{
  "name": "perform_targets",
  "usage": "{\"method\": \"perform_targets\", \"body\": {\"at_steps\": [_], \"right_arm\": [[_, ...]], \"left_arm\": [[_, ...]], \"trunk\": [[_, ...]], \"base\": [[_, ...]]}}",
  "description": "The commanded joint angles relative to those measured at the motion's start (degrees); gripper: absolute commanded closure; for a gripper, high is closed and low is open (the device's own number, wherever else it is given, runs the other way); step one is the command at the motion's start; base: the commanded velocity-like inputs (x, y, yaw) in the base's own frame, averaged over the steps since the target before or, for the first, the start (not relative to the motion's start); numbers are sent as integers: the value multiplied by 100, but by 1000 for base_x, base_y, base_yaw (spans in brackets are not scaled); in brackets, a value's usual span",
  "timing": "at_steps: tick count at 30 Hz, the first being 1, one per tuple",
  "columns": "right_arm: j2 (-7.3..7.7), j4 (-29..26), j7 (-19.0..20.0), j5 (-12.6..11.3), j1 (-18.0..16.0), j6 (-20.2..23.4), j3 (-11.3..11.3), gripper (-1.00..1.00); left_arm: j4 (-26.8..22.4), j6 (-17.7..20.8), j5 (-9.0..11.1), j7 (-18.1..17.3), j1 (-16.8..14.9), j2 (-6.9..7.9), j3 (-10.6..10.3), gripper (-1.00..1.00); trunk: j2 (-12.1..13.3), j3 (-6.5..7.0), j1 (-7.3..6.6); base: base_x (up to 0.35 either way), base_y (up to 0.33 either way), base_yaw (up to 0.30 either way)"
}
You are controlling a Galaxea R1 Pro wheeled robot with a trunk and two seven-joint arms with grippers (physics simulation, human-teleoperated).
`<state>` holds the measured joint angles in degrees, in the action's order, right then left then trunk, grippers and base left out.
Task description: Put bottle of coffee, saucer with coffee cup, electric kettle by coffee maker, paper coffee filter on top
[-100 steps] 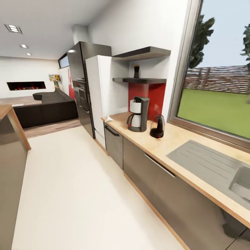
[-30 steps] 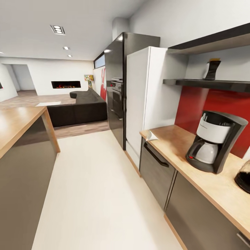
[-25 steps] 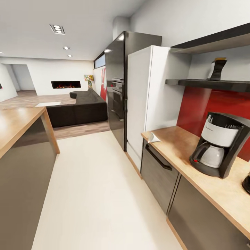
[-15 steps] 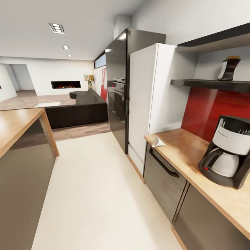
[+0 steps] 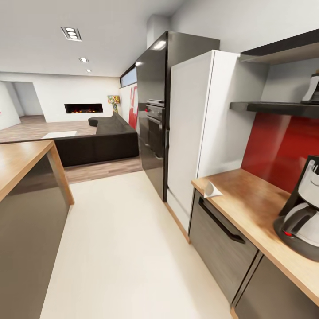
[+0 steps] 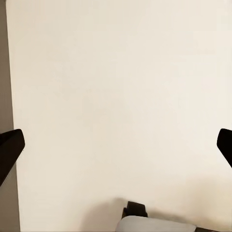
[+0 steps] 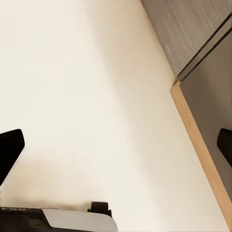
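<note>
The black and white coffee maker (image 5: 303, 215) stands on the wooden countertop (image 5: 248, 204), cut off by the right edge of the head view. A white paper coffee filter (image 5: 211, 190) lies near the counter's left end. The bottle of coffee (image 5: 312, 90) shows partly on the dark shelf (image 5: 270, 107) at the far right edge. My left gripper (image 6: 116, 147) hangs open over the pale floor, its dark fingertips (image 6: 10, 147) far apart. My right gripper (image 7: 116, 147) is open too, above the floor beside the cabinet base.
A white fridge (image 5: 195, 128) and a black oven tower (image 5: 153, 110) stand past the counter. A wooden island (image 5: 22, 177) lies at the left. A pale floor aisle (image 5: 119, 248) runs between them toward a dark sofa (image 5: 99, 141).
The camera has moved forward and turned left: the coffee maker and bottle slid toward the right edge, the kettle left the picture, the fridge grew larger.
</note>
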<state>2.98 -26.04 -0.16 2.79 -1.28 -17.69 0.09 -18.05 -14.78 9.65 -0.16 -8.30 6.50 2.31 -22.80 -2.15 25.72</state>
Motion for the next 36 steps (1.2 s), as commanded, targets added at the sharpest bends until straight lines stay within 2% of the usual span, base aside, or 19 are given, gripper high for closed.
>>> {"method": "perform_targets", "body": {"at_steps": [1,14,36], "right_arm": [[1,2,-2,29,-4,-15,0,-100],[1,7,-2,29,-4,-15,0,-100],[1,11,-2,29,-4,-15,0,-100]], "left_arm": [[3,-16,37,-2,-5,0,-4,-100],[3,-16,37,-2,-5,0,-4,-100],[3,-16,37,-2,-5,0,-3,-100]], "trunk": [[-12,-13,7],[-12,-13,7],[-12,-13,7]], "base": [[324,124,0],[324,124,-29],[315,160,-254]]}}
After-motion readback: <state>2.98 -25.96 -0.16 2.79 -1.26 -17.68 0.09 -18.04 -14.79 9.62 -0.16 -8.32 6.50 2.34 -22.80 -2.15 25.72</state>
